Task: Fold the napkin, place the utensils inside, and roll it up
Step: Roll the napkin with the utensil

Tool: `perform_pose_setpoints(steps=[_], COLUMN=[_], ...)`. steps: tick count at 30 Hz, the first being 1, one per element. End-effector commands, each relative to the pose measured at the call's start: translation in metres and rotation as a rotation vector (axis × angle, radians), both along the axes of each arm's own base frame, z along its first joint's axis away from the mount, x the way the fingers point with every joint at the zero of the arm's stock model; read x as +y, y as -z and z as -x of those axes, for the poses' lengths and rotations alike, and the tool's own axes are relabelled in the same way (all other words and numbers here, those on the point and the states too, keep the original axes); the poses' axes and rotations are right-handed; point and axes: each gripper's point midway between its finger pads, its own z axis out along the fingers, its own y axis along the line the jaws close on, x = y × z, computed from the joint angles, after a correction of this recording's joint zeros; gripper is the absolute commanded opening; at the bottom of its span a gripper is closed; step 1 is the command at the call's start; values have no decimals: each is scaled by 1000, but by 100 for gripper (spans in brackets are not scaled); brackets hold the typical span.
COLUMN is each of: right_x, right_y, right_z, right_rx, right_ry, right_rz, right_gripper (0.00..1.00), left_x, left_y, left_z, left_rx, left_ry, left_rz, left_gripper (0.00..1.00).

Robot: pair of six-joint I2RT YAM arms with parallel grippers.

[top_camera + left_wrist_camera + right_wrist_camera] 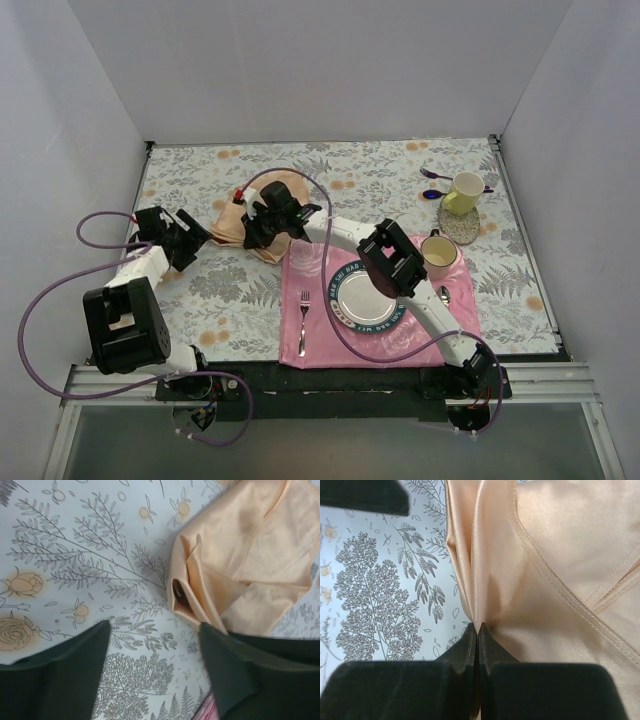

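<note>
The peach-gold napkin (pixel 228 228) lies bunched in folds on the floral tablecloth, left of the pink mat. My right gripper (pixel 258 235) sits on top of it. In the right wrist view its jaws are shut on a raised pleat of the napkin (pixel 545 555), pinched at the tips (pixel 478 628). My left gripper (pixel 154 626) is open just beside the napkin's (pixel 250 545) left end, with only tablecloth between its fingers (pixel 75 665). A dark brown rounded utensil end (pixel 178 592) peeks out of the fold's opening; the rest of the utensils is hidden inside the cloth.
A pink rose-printed placemat (pixel 300 290) carries a silver fork (pixel 303 320), a dark-rimmed plate (pixel 350 305), a cream-yellow cup (pixel 437 255) and a spoon (pixel 444 295). At the back right stand a yellow mug (pixel 463 192) on a coaster and purple spoons (pixel 435 175). White walls enclose the table.
</note>
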Motion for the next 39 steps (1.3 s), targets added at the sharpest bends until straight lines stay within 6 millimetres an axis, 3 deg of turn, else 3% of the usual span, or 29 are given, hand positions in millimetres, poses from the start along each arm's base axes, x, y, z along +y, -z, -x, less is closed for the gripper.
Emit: perform_pose_setpoints(steps=[1, 4, 7, 19, 24, 29, 33, 39], right_x=[2, 2, 0, -3, -5, -9, -9, -10], right_y=[-12, -8, -8, -5, -8, -16, -22, -43], right_z=[11, 10, 12, 13, 13, 9, 9, 3], right_rx=[211, 284, 340, 339, 316, 251, 182, 8], right_ry=[-53, -58, -68, -65, -64, -64, -68, -65], right_rz=[-113, -155, -187, -180, -170, -129, -79, 2], right_gripper=[1, 1, 1, 1, 1, 2, 10, 38], left_x=[-33, -54, -63, -59, -52, -52, -56, -57], left_y=[-11, -7, -6, 20, 25, 30, 33, 30], left_z=[16, 22, 16, -17, -27, -22, -23, -25], left_rx=[-33, -28, -38, -12, -2, 25, 41, 50], left_ry=[68, 81, 56, -29, -6, 29, 69, 96], left_rz=[112, 192, 254, 321, 260, 235, 247, 252], left_gripper=[82, 82, 81, 75, 55, 36, 17, 11])
